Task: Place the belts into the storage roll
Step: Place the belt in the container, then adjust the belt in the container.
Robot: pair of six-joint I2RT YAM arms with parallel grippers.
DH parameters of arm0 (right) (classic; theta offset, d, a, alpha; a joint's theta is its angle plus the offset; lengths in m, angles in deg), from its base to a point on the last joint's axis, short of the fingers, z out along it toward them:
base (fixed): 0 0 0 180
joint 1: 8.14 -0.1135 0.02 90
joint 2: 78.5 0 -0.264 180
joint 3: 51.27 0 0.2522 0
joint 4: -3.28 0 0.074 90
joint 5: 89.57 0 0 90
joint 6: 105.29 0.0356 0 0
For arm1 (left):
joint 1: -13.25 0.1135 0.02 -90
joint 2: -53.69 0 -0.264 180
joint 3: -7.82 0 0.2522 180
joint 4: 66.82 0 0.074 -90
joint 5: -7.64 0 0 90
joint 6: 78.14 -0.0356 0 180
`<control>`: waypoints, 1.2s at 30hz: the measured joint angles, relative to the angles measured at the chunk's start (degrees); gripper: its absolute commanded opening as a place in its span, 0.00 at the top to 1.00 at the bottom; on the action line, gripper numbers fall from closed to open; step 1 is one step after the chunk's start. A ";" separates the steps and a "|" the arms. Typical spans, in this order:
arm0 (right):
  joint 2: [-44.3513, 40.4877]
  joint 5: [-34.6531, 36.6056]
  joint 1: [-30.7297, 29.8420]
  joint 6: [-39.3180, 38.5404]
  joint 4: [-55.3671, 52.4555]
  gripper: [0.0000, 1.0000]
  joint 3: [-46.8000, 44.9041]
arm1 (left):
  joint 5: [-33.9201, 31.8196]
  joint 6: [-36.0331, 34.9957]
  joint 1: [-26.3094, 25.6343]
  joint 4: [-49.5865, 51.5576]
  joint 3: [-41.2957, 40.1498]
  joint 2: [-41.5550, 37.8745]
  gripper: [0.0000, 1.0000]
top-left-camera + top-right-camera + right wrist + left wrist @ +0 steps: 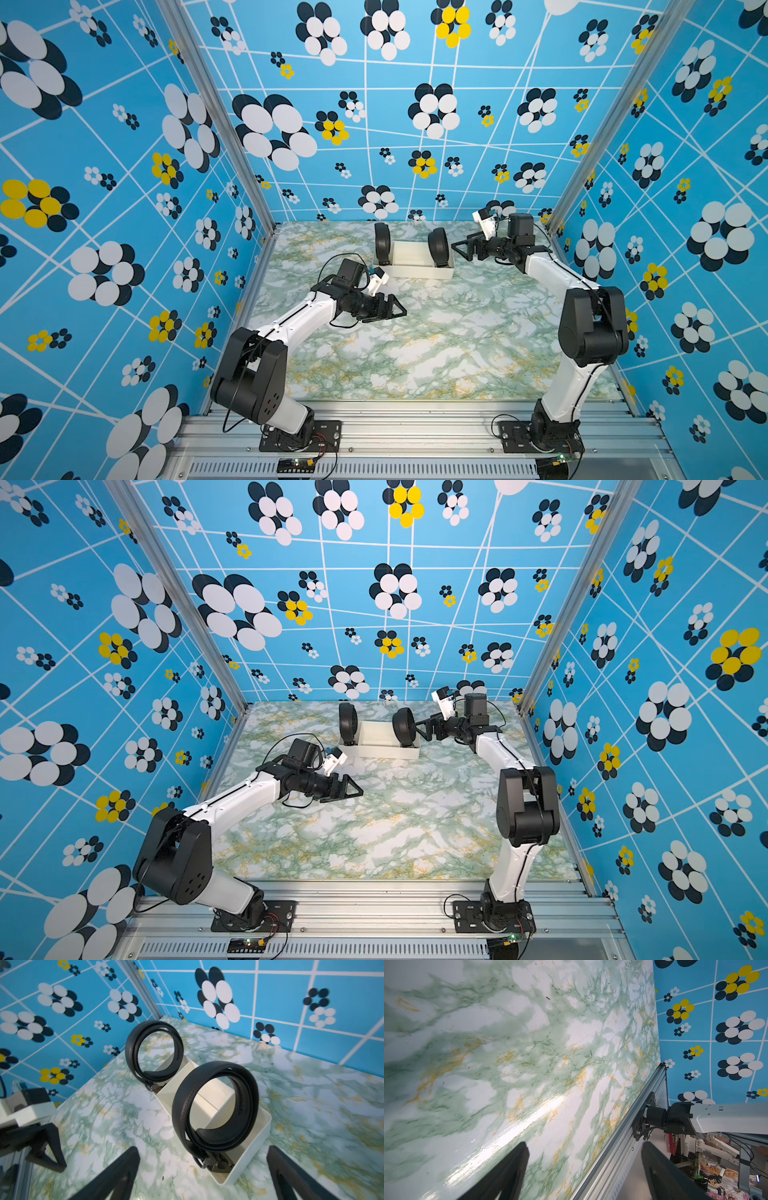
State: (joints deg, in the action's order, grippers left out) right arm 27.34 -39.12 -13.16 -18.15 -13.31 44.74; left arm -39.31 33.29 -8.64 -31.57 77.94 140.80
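1. My left arm (291,318) starts from its base at lower left of both top views. The elbow is folded low and the white forearm slants up-right toward frame centre.
2. My left gripper (392,309) points right, slanting down over the green-and-white marbled tabletop (436,353). In its wrist view the two black fingers (512,1172) stand wide apart with only bare marble and the table's metal edge rail between them. It holds nothing.
3. My right arm (582,332) rises from its base at lower right. The black elbow sits high by the table's right edge, and the forearm reaches up-left to the far end of the table.
4. My right gripper (462,249) points left at the right-hand end of the low cream-white rectangular plastic tray (415,272), upper centre of both top views. The jaws are spread wide and empty. In the wrist view the fingertips (128,1161) stop short of the tray.
5. Two black leather-look belts, each wound into a round coil, stand on edge in the tray.
6. The right-hand belt coil (438,247) is large at centre in the right wrist view (180,1105). It sits in the end compartment nearest my right gripper, with its dark metal buckle (209,1164) down on the tray floor.
7. The left-hand belt coil (382,243), upper centre in that wrist view (129,1053), sits in the opposite end compartment, buckle also down.
8. The middle compartment lies between the coils. Neither gripper touches a belt.
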 measured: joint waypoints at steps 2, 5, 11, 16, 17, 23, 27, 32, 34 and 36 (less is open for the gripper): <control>-0.31 1.64 -0.46 4.87 -6.40 0.01 6.67 | -0.22 0.04 0.00 -0.83 -0.04 -0.22 0.11; 5.84 -0.39 -0.83 12.41 -18.62 0.01 26.67 | -0.44 0.11 0.00 -2.29 -0.59 -1.14 0.12; 24.13 16.61 -9.92 14.29 -49.33 0.03 65.22 | -1.53 0.52 0.00 -4.85 -3.96 -4.83 0.11; 27.80 33.55 -21.03 18.38 -63.60 0.01 66.31 | -2.69 0.66 0.00 -5.33 -6.56 -8.20 0.11; 28.04 36.17 -22.05 19.02 -65.09 0.01 66.12 | -2.91 0.70 0.00 -5.40 -7.21 -9.03 0.11; 28.28 49.13 -22.93 20.72 -68.08 0.01 65.96 | -3.96 1.18 0.22 -5.51 -10.60 -13.29 0.11; 28.70 52.92 -22.88 21.46 -68.32 0.01 65.96 | -4.09 1.57 1.09 -5.62 -13.18 -16.06 0.11; 31.06 53.42 -22.99 21.55 -67.91 0.01 66.97 | -4.04 1.73 2.91 -5.53 -14.84 -17.99 0.11; 33.38 54.03 -23.12 21.55 -67.84 0.01 69.18 | -4.02 1.73 3.72 -5.31 -15.08 -18.58 0.11; 34.91 54.51 -23.26 21.55 -67.63 0.01 69.85 | -4.00 1.73 4.46 -5.22 -15.41 -19.10 0.11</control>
State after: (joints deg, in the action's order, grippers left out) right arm 62.25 15.39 -36.42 3.40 -80.94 114.60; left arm -43.31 35.02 -4.18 -36.79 62.53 121.70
